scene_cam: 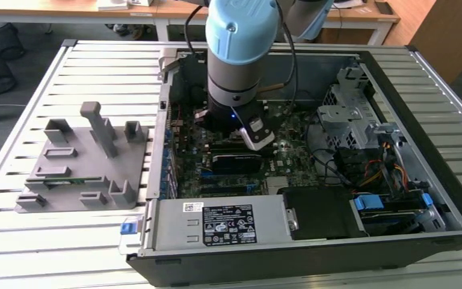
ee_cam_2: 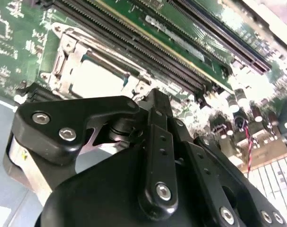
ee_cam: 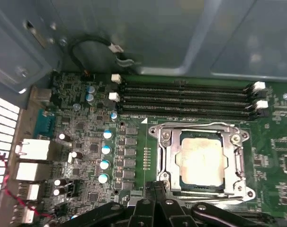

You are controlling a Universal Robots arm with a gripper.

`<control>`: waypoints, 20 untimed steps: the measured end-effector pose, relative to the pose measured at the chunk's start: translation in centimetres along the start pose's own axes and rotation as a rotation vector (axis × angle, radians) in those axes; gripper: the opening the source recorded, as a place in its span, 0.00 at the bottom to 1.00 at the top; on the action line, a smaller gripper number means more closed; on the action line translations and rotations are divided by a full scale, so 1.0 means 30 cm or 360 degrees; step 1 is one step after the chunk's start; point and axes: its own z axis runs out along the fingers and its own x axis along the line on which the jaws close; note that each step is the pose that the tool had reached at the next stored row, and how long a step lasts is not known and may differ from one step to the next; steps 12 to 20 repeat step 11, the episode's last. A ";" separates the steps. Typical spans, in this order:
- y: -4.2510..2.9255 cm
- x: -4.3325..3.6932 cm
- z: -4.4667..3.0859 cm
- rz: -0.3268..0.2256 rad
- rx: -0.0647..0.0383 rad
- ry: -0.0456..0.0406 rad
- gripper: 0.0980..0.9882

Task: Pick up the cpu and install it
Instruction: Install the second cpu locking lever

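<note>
Chip (ee_cam: 201, 161): sits flat in the metal socket frame (ee_cam: 238, 163) on the green board (ee_cam: 77, 142), just below the four long black slots (ee_cam: 186, 97); also seen in the second wrist view.
Handling: judged light, stiff and thin; smooth metal top likely slippery, underside likely fragile. Best taken by two opposite edges, kept level.
Gripper (ee_cam: 155, 191): hangs just above the socket's near edge, holding nothing; the jaws are together.
Surface: open computer case (scene_cam: 423, 72) lying on a slatted metal table (scene_cam: 103, 66).
Room: tight; slots and frame crowd the chip. A grey fixture (scene_cam: 86, 162) stands beside the case.
</note>
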 end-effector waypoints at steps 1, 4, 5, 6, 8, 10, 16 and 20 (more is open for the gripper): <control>0.002 0.000 -0.007 0.0000 0.0000 0.0000 0.01; 0.007 0.000 -0.023 0.0000 0.0000 0.0000 0.01; 0.009 0.000 -0.029 0.0000 0.0000 0.0000 0.01; 0.011 0.000 -0.035 0.0000 0.0000 0.0000 0.01; 0.014 0.000 -0.046 0.0000 0.0000 0.0000 0.01; 0.015 0.000 -0.050 0.0000 0.0000 0.0000 0.01; 0.015 0.000 -0.050 0.0000 0.0000 0.0000 0.01; 0.015 0.000 -0.050 0.0000 0.0000 0.0000 0.01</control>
